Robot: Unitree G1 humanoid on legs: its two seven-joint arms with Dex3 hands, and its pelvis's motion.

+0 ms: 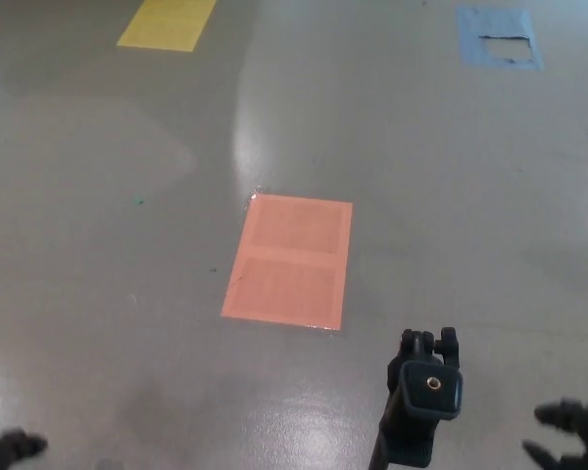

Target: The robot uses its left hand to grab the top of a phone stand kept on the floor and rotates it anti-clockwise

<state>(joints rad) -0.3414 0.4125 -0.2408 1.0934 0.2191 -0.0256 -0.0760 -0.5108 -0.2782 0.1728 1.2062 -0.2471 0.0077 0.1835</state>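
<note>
Phone stand (420,406) on glossy grey floor (127,294), both hands low and clear of it.

Black and blocky, the stand's top sits at about five o'clock in the head view, a small brass screw hole on its flat face and two short prongs above; its lower body is cut off by the bottom edge. Left hand (10,448) shows only dark fingertips at seven o'clock, so I cannot tell its finger state. Right hand (571,436) at four o'clock has fingers spread apart, holding nothing, partly cropped. A matte salmon rectangular mat (289,259) lies at centre; a yellow patch (167,23) at eleven, a blue patch (500,37) at one.
</note>
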